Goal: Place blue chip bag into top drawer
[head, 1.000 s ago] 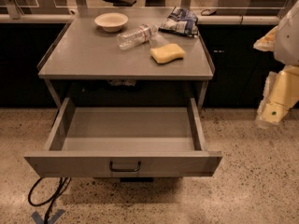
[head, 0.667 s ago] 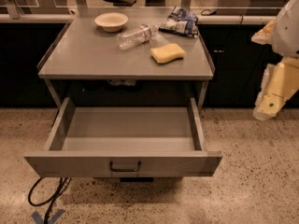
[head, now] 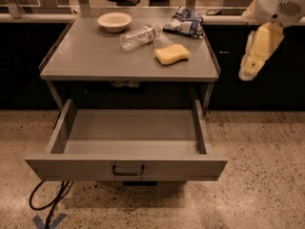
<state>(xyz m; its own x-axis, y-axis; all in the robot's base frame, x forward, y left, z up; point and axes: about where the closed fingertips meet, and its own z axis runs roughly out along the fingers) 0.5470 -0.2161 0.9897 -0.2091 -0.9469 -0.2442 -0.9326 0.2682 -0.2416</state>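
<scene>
The wrinkly dark-blue foil chip bag [head: 183, 21] lay left of and beyond the pale yellow gripper [head: 249, 66], which was open.

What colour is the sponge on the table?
Yellow sponge, clearest in the camera view; the gripper hangs right of the table.

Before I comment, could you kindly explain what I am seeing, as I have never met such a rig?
This is one picture from a single camera, looking down at a grey table. The white and yellowish shape at upper right is the robot's arm; its gripper hangs beside the table, touching nothing. On the table lie the blue chip bag, a bowl, a clear bottle on its side and a yellow sponge. Below, the top drawer stands pulled open; the bag is not in it.
</scene>
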